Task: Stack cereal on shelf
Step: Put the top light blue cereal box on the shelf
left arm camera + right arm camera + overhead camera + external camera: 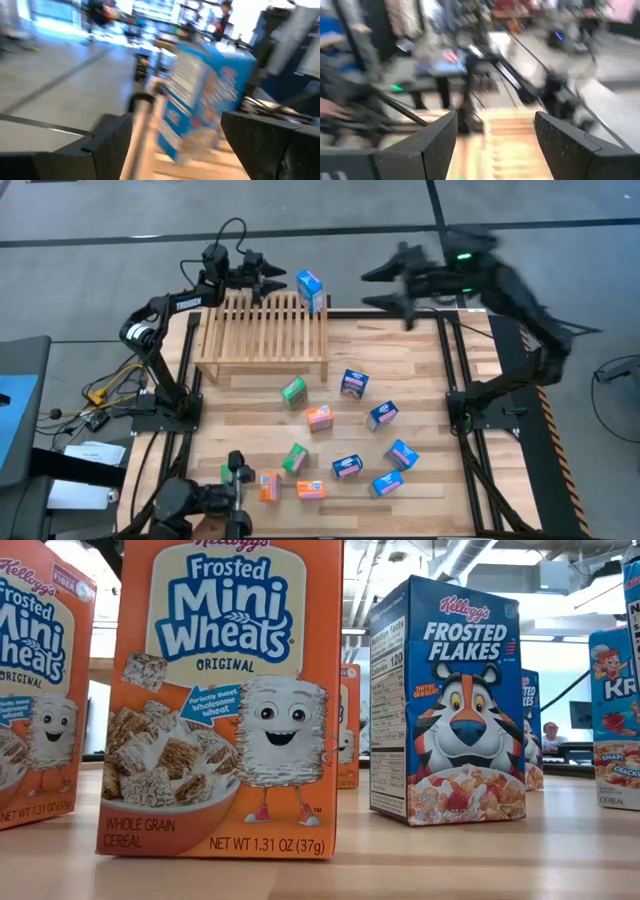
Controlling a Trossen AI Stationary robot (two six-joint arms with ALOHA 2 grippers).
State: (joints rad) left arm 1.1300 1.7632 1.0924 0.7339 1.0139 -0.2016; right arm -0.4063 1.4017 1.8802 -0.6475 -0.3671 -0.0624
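From above, the left arm reaches along the far edge of the surface (420, 355), its left pincer (272, 280) open at the far rim of the slatted wooden shelf (262, 330); a blue cereal box (310, 290) stands on the shelf's far right corner, just beyond the fingertips and not gripped. The right arm is raised and bent over the far right corner of the surface, its right pincer (385, 288) spread open and holding nothing, well apart from the shelf. The other cereal boxes, blue, green and orange, lie loose on the planks nearer the camera side than both pincers. At table height, an orange Frosted Mini Wheats box (228, 700) stands closest, with a blue Frosted Flakes box (447, 705) beside it; neither pincer shows here. From the left wrist, the blue box (205, 100) stands tilted between and ahead of the open fingers (107, 145), on the slats. From the right wrist, the fingers (437, 142) stand apart over blurred wood.
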